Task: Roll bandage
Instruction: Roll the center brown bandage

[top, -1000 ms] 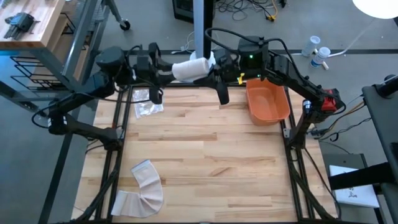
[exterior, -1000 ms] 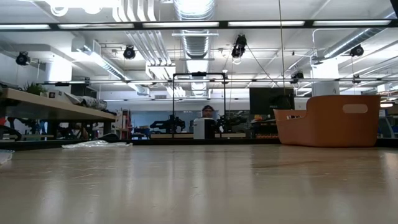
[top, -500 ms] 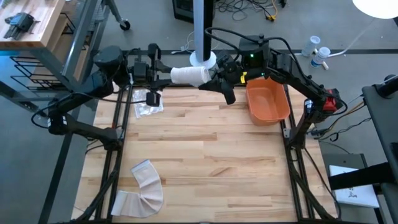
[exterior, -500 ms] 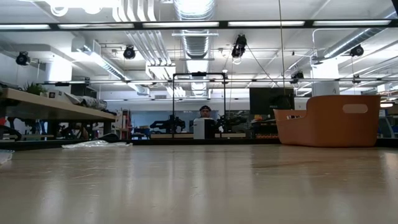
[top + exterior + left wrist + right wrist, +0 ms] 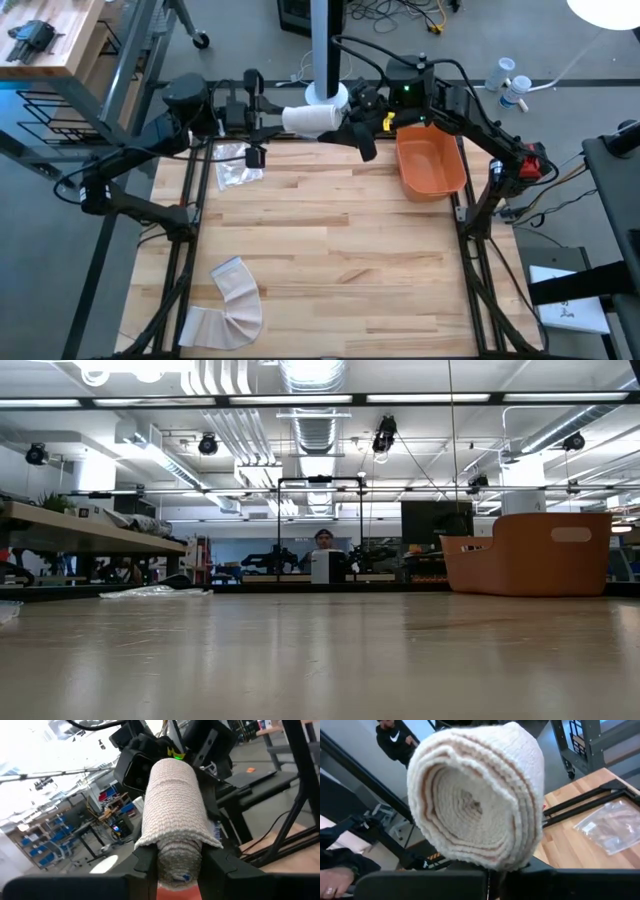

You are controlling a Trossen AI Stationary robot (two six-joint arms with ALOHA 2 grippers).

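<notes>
Left gripper (image 5: pixel 262 112) clamped on rolled bandage (image 5: pixel 311 119) from nine o'clock, roll aloft over table's (image 5: pixel 330 240) twelve o'clock edge, long axis nine-to-three, right gripper (image 5: pixel 347 116) shut on its three o'clock end.

Orange bin (image 5: pixel 432 165), plastic bag (image 5: pixel 234 165)

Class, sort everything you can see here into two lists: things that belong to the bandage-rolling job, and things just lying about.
Belongs to the job:
- rolled bandage, held up at the table's far edge
- left gripper, clamped on one end
- right gripper, shut on the other end

Just lying about:
- orange bin
- clear plastic wrapper
- loose bandage strip at the near left corner
</notes>
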